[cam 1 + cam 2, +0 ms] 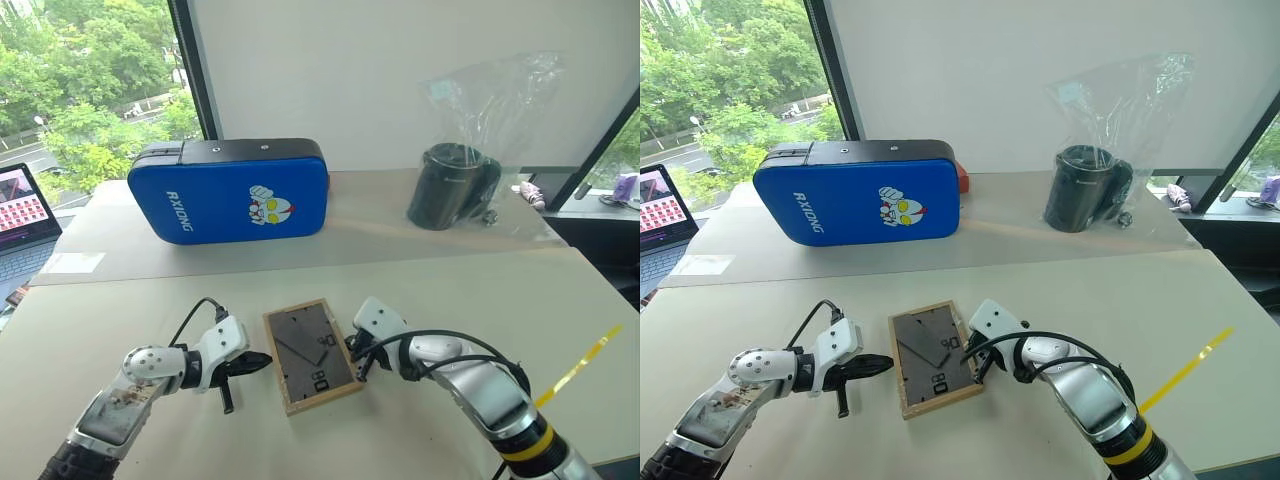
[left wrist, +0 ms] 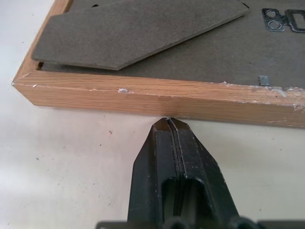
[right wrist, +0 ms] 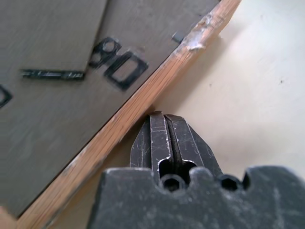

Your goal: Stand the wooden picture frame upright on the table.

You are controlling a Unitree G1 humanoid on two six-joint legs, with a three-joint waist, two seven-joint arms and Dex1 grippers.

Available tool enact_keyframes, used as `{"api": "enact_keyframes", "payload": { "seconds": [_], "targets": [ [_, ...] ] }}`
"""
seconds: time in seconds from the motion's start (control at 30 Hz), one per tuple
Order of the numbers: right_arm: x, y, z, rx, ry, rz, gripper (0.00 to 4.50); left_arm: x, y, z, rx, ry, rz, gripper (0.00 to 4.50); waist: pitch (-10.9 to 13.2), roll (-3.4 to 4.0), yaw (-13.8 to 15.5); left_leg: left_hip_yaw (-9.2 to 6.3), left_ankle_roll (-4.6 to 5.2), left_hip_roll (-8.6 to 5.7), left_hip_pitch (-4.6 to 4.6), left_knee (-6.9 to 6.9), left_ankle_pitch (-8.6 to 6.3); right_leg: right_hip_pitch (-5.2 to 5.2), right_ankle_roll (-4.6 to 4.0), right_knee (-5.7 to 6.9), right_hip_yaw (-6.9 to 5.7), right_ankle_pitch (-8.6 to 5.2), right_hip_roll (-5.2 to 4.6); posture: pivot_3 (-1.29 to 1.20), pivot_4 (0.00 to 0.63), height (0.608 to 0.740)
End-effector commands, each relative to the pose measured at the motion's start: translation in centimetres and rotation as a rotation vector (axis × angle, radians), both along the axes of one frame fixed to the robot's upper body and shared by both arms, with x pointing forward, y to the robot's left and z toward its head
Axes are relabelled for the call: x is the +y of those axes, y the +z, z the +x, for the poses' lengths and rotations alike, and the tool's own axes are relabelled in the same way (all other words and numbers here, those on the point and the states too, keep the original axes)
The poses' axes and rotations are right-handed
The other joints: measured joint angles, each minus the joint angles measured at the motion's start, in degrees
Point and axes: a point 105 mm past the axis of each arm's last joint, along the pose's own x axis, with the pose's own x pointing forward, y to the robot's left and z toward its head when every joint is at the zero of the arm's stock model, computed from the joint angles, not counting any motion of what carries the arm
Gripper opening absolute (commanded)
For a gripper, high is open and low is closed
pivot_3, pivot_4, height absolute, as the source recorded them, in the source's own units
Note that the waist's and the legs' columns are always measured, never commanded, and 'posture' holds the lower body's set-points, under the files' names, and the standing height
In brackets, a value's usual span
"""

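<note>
The wooden picture frame (image 1: 312, 355) lies flat on the table (image 1: 470, 290), face down. Its dark grey-brown back panel and fold-out stand (image 2: 138, 36) face up. My left gripper (image 1: 264, 359) is shut, and its tips (image 2: 167, 121) meet the frame's left wooden side, low on the tabletop. From the other side, my right gripper (image 1: 357, 363) is shut too. Its tips (image 3: 161, 115) press against the frame's right edge near a metal hanging bracket. Neither gripper holds anything.
A blue padded case (image 1: 230, 190) stands at the back left. A black cylindrical container in a clear plastic bag (image 1: 452, 185) sits at the back right. A laptop (image 1: 20, 215) is at the far left. A yellow strip (image 1: 580, 365) sticks out over the right part of the table.
</note>
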Motion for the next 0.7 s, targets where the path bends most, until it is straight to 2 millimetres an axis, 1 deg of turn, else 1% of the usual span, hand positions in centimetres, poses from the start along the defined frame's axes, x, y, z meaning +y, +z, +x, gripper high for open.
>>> {"api": "enact_keyframes", "payload": {
  "seconds": [0.03,0.13,0.2,0.27,0.4,0.53,0.6,0.7],
  "targets": [
    [0.7,0.3,-1.3,0.029,0.057,0.018,0.04,1.1,-0.9,0.7,0.002,0.045,0.067,0.0,0.0,0.0,0.04,0.0,0.0,0.0,0.02,0.0,0.0,0.01,0.0,0.01,0.0,0.0,0.0,0.0,0.15,0.74],
    [1.3,0.4,-1.8,0.04,0.071,0.028,0.04,1.1,-1.1,1.0,-0.002,0.045,0.074,0.0,0.0,0.0,0.07,0.0,0.0,0.0,0.1,0.0,0.0,0.06,-0.02,0.04,0.01,-0.01,0.0,0.0,0.15,0.74],
    [1.6,0.4,-1.8,0.046,0.069,0.036,0.04,1.2,-1.1,1.6,-0.019,0.067,0.08,0.0,0.0,0.0,0.1,0.0,0.0,0.0,0.13,0.0,0.0,0.09,-0.02,0.05,0.01,-0.01,0.0,0.0,0.15,0.74],
    [1.7,0.4,-1.8,0.047,0.065,0.04,0.04,1.4,-1.3,2.1,-0.033,0.078,0.106,0.0,0.0,0.0,0.13,0.0,-0.01,0.0,0.17,0.0,0.01,0.11,-0.02,0.06,0.01,-0.01,0.0,0.0,0.15,0.74],
    [1.3,0.4,-1.7,0.05,0.047,0.036,0.04,1.5,-1.3,2.0,-0.032,0.076,0.104,0.0,-0.01,0.01,0.14,0.0,-0.01,0.0,0.22,0.0,0.01,0.13,-0.02,0.1,0.02,-0.01,0.0,0.0,0.15,0.74],
    [0.5,0.2,-1.5,0.056,0.019,0.028,0.04,3.4,-1.0,1.8,-0.063,0.113,0.16,0.0,-0.01,0.01,0.07,0.0,-0.01,0.0,0.22,0.0,0.01,0.12,-0.02,0.12,0.02,-0.01,0.0,0.0,0.15,0.74],
    [0.3,0.1,-1.6,0.061,0.016,0.031,0.04,4.0,-0.5,1.3,-0.08,0.113,0.168,0.0,-0.02,0.01,-0.28,0.0,-0.01,0.01,0.22,-0.01,0.01,0.09,-0.05,0.13,0.03,-0.03,0.01,0.0,0.15,0.74],
    [-0.4,0.1,-1.7,0.062,0.016,0.028,0.04,4.7,2.0,1.0,-0.187,0.137,0.119,0.0,-0.02,0.02,-0.44,0.03,0.01,0.04,0.25,-0.07,0.0,0.02,-0.12,0.19,0.08,-0.08,0.05,0.0,0.15,0.74]
  ]
}}
